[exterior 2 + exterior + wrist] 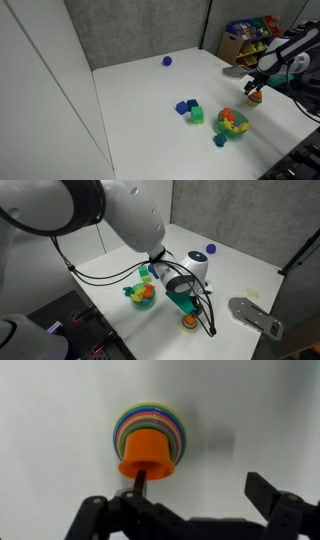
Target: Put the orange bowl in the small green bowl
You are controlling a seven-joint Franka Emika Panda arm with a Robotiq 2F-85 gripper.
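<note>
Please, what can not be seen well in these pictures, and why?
- The small green bowl: not identifiable in the wrist view; there the orange bowl covers a striped round piece.
- Under the orange bowl: too small in both exterior views; the end effector overlaps it.
- The end effector's upper part: cut off by the wrist view's bottom edge.

orange bowl (189, 324) only slightly hidden behind gripper (188, 314).

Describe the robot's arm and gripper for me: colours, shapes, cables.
The arm is built of bulky, rounded white links with dark joints. Thin black cables loop loosely beside it toward the wrist. The gripper is black, with angular black fingers. No markings are readable.
</note>
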